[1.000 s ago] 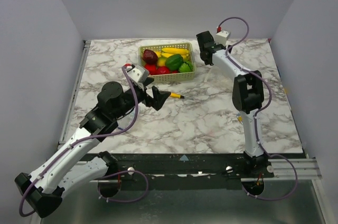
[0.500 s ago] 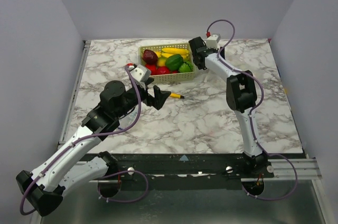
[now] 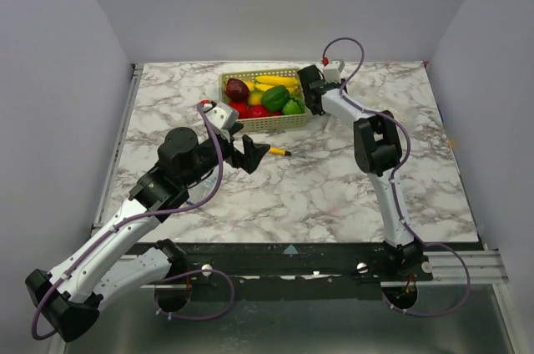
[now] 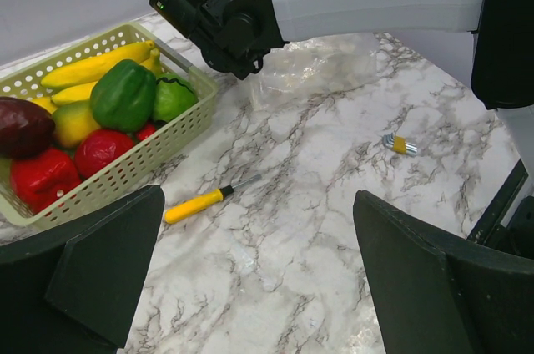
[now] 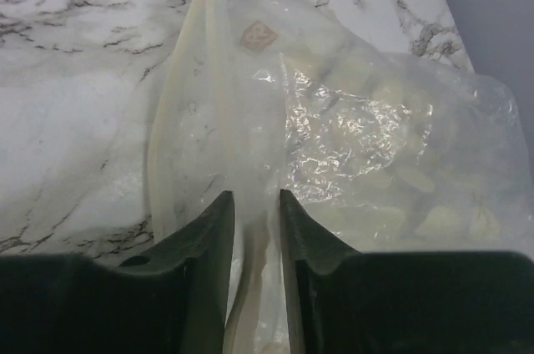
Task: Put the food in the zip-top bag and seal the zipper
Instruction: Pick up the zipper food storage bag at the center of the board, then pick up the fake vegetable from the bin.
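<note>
Marbled white table (image 3: 334, 195) between plain grey walls, viewed from overhead. A yellow-green mesh basket (image 3: 265, 123) sits toward 12 o'clock and holds all the food (image 3: 274, 98): green peppers, red and dark-red rounds, a banana and a lemon. The clear zip-top bag (image 4: 321, 66) lies crumpled on the marble just at 3 o'clock of the basket, with no coloured food showing inside. Over the last second the right gripper (image 5: 254, 225) has dipped a little at the basket's right edge, and its fingers are pressed nearly together on a fold of the bag. The left gripper (image 3: 253, 154), spread wide and holding nothing, has hardly moved and hovers at 6 o'clock of the basket beside a yellow-handled stick (image 3: 279, 152). The bag is probably being taken up for opening, and filling has not begun
</note>
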